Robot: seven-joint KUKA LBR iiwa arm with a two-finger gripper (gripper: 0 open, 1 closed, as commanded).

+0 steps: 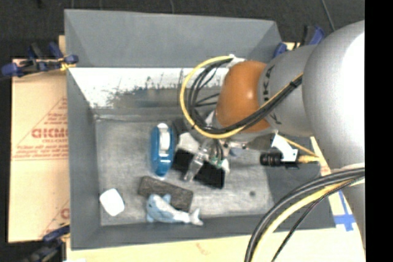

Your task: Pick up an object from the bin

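Dark floor surrounds grey metal bin [123, 46]. Silver arm [344, 89] with orange cover [239, 95] reaches in, end effector [196, 169] low over the bin floor, its two black fingers spread wide. Blue-and-white container [161, 149] lies just left of the end effector, close beside the left finger; cannot tell if touching. Dark grey flat block [164, 192] sits below-left of the end effector, near. Blue-white fish-like toy [169, 210] lies just past the block. Small white cap [112, 201] is far left, well apart.
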